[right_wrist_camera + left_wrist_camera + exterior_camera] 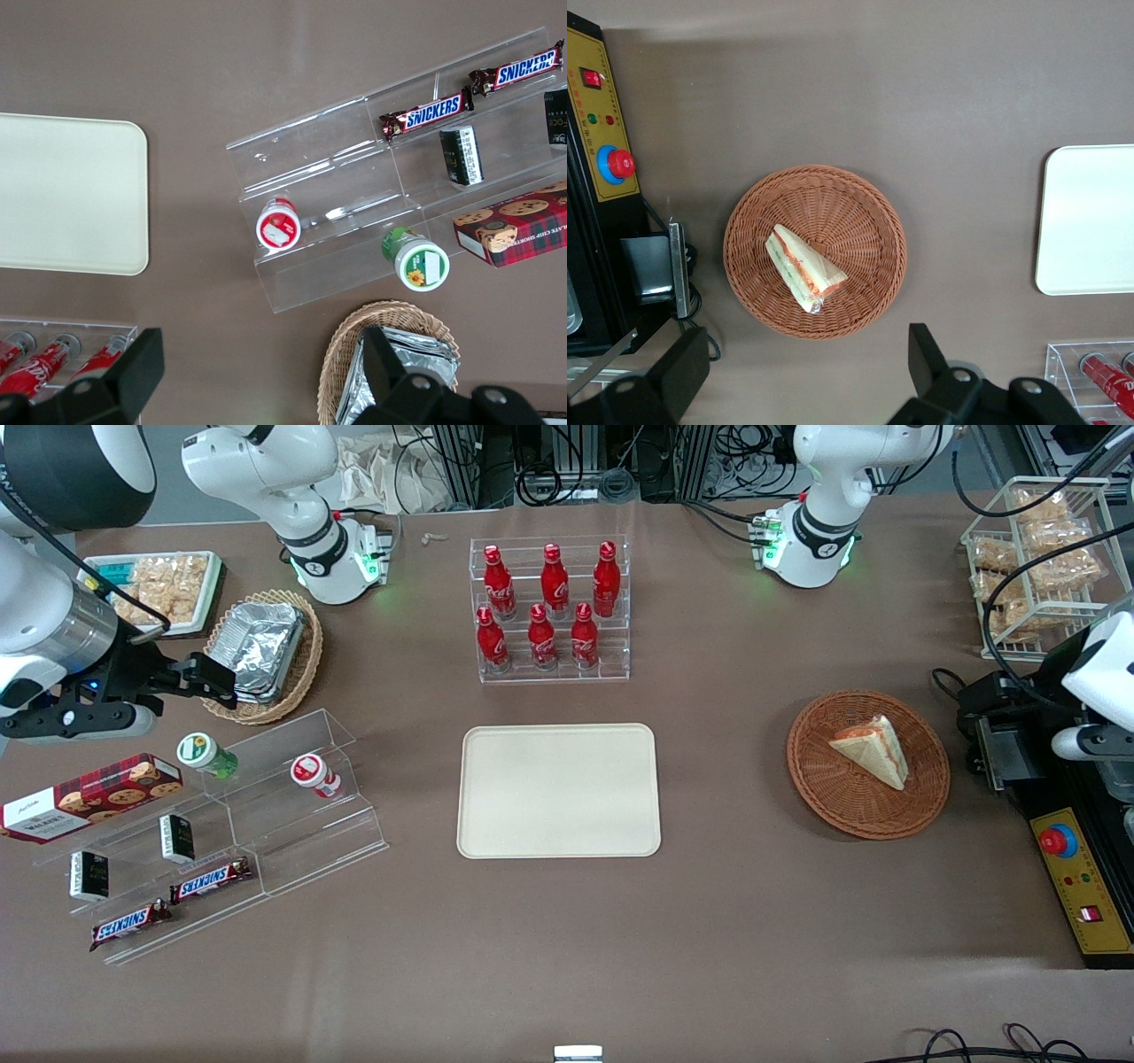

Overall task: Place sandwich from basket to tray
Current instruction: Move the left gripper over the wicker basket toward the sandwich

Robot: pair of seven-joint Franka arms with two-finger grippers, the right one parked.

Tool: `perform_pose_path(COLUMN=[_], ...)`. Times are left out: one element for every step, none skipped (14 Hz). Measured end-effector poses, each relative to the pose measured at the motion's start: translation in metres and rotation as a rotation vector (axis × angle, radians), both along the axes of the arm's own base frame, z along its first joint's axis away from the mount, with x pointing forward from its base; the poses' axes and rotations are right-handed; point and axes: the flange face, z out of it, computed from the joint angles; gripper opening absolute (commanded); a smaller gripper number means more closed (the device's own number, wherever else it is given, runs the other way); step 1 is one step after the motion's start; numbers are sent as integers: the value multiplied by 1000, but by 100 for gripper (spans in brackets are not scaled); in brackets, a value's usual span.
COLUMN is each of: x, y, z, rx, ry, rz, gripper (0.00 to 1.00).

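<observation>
Reach step: nothing picked up yet.
The tray (558,790) lies bare on the worktop (567,939); toward the working arm's end, the sandwich (803,268) lies in the basket (864,199). The gripper (802,376) hangs high above the basket, jaws spread wide, holding nothing; it must descend and straddle the wedge.
</observation>
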Motion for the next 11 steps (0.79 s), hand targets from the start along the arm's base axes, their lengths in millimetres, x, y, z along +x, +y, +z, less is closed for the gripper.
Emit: perform_pose_path(x=[0, 0, 0, 0, 0, 0, 0, 0, 0, 0, 1], y=[1, 1, 2, 3, 4, 4, 5, 6, 8, 10, 14], z=[1, 1, 2, 2, 2, 1, -1, -6, -14, -23, -32], rx=[0, 0, 1, 2, 3, 6, 10, 15, 22, 27, 30], ry=[-1, -2, -3, -4, -3, -1, 5, 17, 32, 44, 46], rz=[1, 2, 3, 11, 43, 100, 170, 241, 300, 339, 367], gripper=[100, 100, 100, 100, 100, 100, 100, 100, 100, 100, 100])
